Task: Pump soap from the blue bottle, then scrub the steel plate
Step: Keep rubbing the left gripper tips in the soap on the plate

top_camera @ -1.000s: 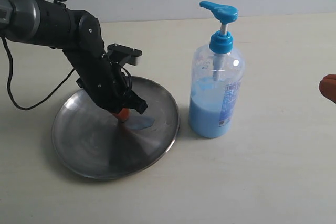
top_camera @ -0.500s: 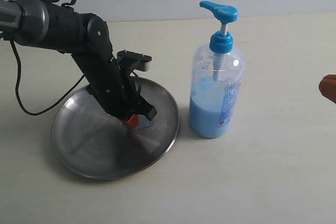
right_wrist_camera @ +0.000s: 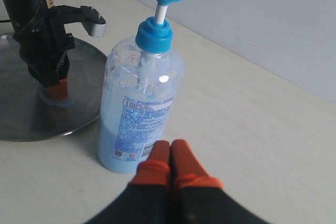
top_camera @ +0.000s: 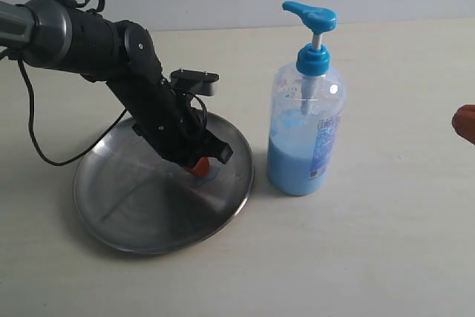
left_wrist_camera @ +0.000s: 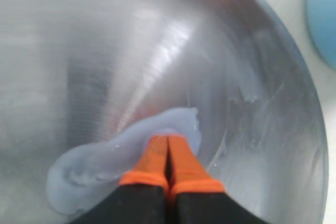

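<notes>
- The steel plate (top_camera: 122, 209) is seen in the lower left of the exterior view, lying flat on the table (top_camera: 386, 257).
- The left gripper (top_camera: 199, 167) is angled down onto the plate's right part, near the rim that faces the blue bottle (top_camera: 304, 139).
- In the left wrist view, the left gripper (left_wrist_camera: 168, 148) is shown with its orange fingertips (left_wrist_camera: 155, 156) pressed together and nothing between them.
- The soap (left_wrist_camera: 100, 161) is spread as a pale bluish smear on the plate (left_wrist_camera: 79, 51), and the fingertips are set in its edge.
- The bottle is placed upright just right of the plate, at the centre of the exterior view, with its pump head up.
- The right gripper (top_camera: 465, 124) is visible only as an orange tip at the right edge, well apart from the bottle.
- In the right wrist view, the right gripper (right_wrist_camera: 169, 153) is shown clenched and empty, pointed at the bottle (right_wrist_camera: 139, 114).
</notes>
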### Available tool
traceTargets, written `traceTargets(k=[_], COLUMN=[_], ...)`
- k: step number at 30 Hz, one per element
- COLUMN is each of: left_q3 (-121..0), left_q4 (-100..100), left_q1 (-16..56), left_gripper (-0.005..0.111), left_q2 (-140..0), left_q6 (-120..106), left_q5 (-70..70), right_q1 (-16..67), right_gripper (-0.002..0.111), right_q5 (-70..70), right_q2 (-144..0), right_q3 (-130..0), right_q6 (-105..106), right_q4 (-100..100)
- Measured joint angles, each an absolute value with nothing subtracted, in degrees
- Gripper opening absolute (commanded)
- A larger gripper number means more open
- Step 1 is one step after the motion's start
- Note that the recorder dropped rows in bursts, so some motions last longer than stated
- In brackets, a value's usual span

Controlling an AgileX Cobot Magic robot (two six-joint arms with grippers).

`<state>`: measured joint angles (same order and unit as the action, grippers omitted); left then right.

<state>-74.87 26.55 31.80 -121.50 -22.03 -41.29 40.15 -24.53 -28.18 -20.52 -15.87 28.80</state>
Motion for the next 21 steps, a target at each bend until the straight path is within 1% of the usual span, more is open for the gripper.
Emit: traceTargets(k=[8, 16, 21], left_q3=[-74.9, -75.0, -75.0], left_q4=[25.1, 23.9, 23.5], left_q1=[31.7, 27.7, 26.5], left_gripper=[0.000, 0.000, 0.000], left_q2=[-121.6, -121.6, -121.6], left_q6=[-21.9, -20.9, -20.8], left_q5=[-40.2, -39.9, -39.9], right_q1=[40.2, 40.2, 40.2], right_gripper=[0.000, 0.000, 0.000], right_q5=[-24.5, -24.5, -24.5], right_q2=[-28.2, -28.2, -28.2], right_q3=[-20.5, -20.5, -20.5], right_q6=[-15.9, -15.9, -15.9], right_q4=[28.8, 28.8, 28.8])
